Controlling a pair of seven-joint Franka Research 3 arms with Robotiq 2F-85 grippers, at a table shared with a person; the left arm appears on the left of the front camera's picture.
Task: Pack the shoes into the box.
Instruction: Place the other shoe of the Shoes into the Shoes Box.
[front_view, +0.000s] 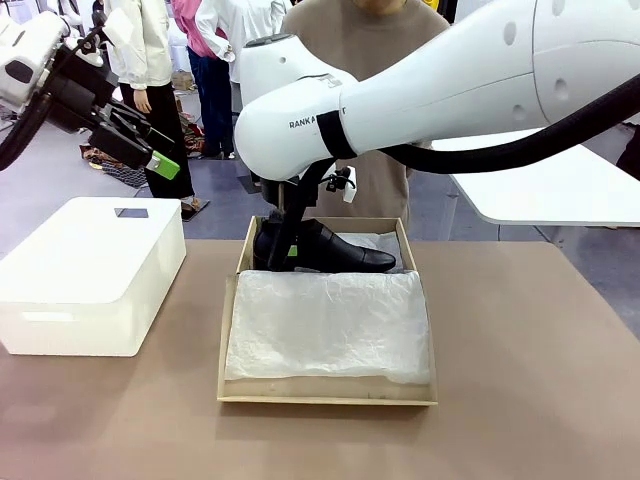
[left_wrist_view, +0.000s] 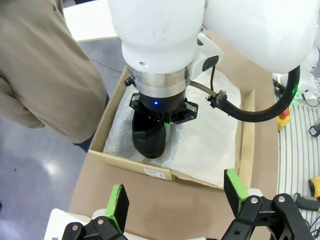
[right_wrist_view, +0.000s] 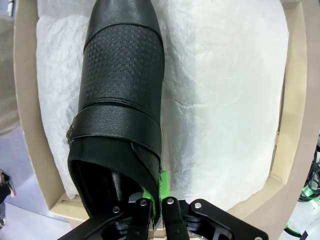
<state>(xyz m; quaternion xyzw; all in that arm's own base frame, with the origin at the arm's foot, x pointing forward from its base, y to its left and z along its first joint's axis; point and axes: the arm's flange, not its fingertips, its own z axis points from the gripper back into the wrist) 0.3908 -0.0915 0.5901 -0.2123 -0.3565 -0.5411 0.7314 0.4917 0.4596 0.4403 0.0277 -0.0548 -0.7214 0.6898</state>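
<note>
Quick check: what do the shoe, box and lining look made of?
Shoe: black leather or leather-look, soft sheen, with a textured embossed panel. Box: plain brown cardboard, matte, pale cut edges. Lining: thin white tissue paper, going by its crinkles.

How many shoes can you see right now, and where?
1. A black shoe is at the far end of the box, over the tissue paper, its heel collar pinched by the right gripper. A second could lie hidden under the tissue.
</note>
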